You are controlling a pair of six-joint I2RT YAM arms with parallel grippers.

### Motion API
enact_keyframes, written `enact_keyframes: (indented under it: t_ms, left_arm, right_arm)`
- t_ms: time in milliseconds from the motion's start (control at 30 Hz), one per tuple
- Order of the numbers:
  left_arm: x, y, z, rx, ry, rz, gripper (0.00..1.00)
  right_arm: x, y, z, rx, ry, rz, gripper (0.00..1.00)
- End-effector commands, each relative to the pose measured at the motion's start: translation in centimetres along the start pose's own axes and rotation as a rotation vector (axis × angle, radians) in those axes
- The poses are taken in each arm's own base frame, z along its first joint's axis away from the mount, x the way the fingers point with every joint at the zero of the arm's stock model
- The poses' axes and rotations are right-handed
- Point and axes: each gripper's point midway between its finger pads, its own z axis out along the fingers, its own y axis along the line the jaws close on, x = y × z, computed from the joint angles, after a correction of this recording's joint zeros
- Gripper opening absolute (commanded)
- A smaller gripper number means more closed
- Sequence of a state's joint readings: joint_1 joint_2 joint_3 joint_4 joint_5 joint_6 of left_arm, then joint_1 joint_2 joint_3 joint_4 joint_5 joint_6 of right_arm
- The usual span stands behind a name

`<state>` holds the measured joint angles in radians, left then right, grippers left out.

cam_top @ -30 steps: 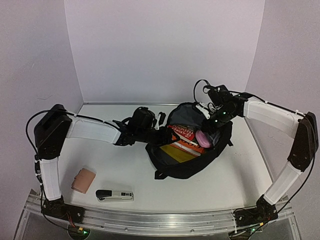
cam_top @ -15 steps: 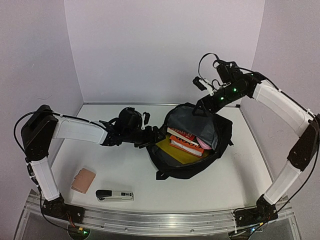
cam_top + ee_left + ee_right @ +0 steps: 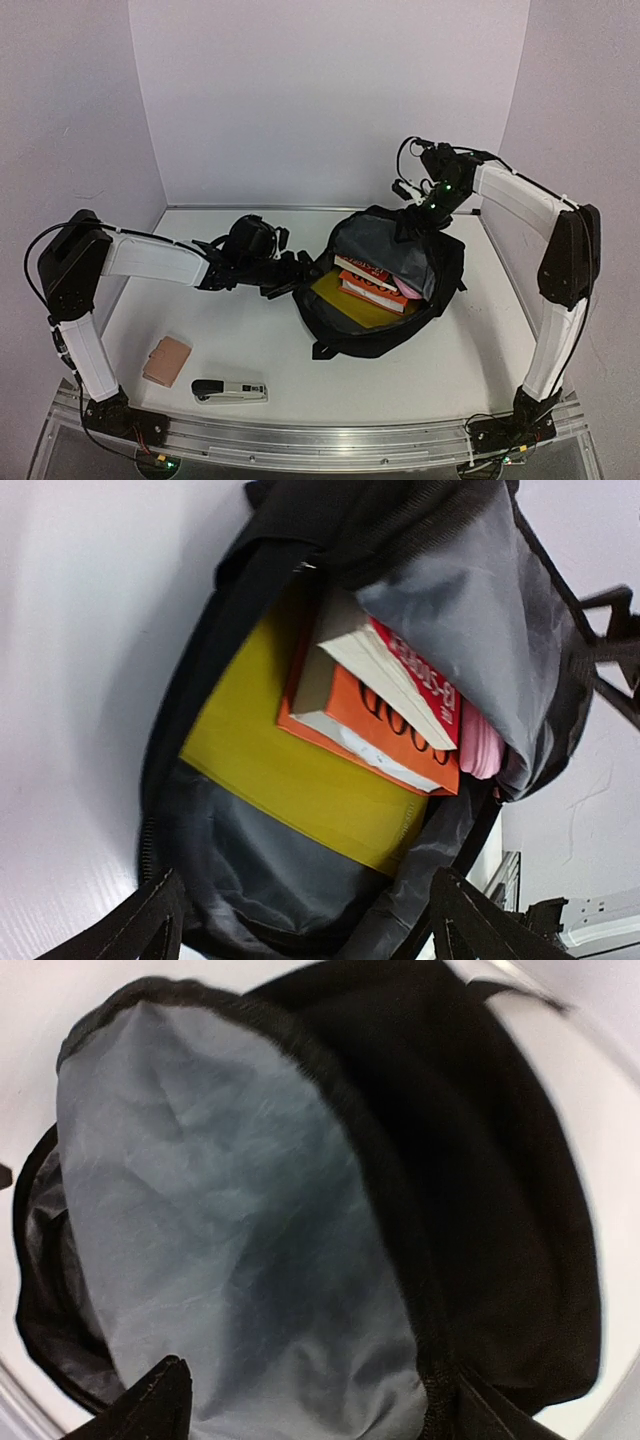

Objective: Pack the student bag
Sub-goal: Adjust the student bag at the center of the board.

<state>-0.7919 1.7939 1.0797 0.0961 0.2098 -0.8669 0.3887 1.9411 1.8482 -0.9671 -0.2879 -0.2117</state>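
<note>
Top external view: the student bag (image 3: 385, 330) lies unzipped on the table (image 3: 230, 330), just ahead of my left pincer (image 3: 296, 272) and directly beneath my right pincer (image 3: 418, 212). Both pincers have jaws apart and hold nothing. The books (image 3: 380, 710) inside add weight, and the fabric looks limp, so I'd grip the stitched rim of the opening.

Surface (image 3: 480, 340): white, matte, enclosed on three sides.
Back wall (image 3: 330, 100): plain, pale lilac-white, unmarked.
Left wall (image 3: 60, 110), right wall (image 3: 590, 90): same finish, meeting the back wall at straight corners.
Metal rail (image 3: 330, 437): runs along the surface's near edge.
Light: soft, even, casting faint shadows.
</note>
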Motion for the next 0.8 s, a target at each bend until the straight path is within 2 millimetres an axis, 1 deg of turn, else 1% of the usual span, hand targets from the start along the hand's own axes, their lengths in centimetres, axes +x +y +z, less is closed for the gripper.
enact_keyframes:
  t_ms: [0, 100, 167, 200, 233, 367, 433, 533, 633, 767]
  left_arm:
    - [-0.5, 0.7, -1.2, 0.018, -0.007, -0.051, 0.83]
    - [-0.4, 1.6, -1.1, 0.004, -0.002, -0.064, 0.81]
    - [-0.3, 2.5, -0.9, -0.006, 0.002, -0.078, 0.79]
    - [-0.3, 2.8, -0.9, -0.003, 0.005, -0.086, 0.77]
    - [-0.4, 3.2, -0.8, 0.005, 0.010, -0.096, 0.75]
    - [-0.4, 4.0, -0.1, 0.009, 0.022, -0.096, 0.64]
    - [-0.4, 3.7, 0.2, 0.028, 0.033, -0.086, 0.58]
    - [-0.3, 3.3, 0.8, 0.059, 0.050, -0.078, 0.48]
    - [-0.2, 3.1, 1.2, 0.075, 0.060, -0.075, 0.38]
    - [0.2, 3.0, 1.6, 0.094, 0.078, -0.083, 0.21]
  right_arm:
    - [0.5, 2.8, -1.4, -0.126, 0.002, 0.008, 0.44]
    - [0.4, 4.2, -2.9, -0.188, -0.023, 0.023, 0.19]
    - [0.5, 5.7, -4.2, -0.257, -0.049, 0.021, 0.05]
    - [0.7, 6.7, -5.1, -0.301, -0.065, 0.015, 0.01]
    - [1.2, 7.7, -5.4, -0.356, -0.063, 0.010, 0.00]
    - [3.3, 11.0, -5.9, -0.467, -0.048, -0.043, 0.00]
    - [4.8, 12.8, -5.0, -0.505, -0.013, -0.066, 0.00]
    - [7.3, 15.4, -2.9, -0.518, 0.058, -0.121, 0.00]
    - [9.1, 16.7, -0.6, -0.507, 0.115, -0.153, 0.00]
    - [10.0, 16.3, 2.1, -0.488, 0.159, -0.133, 0.00]
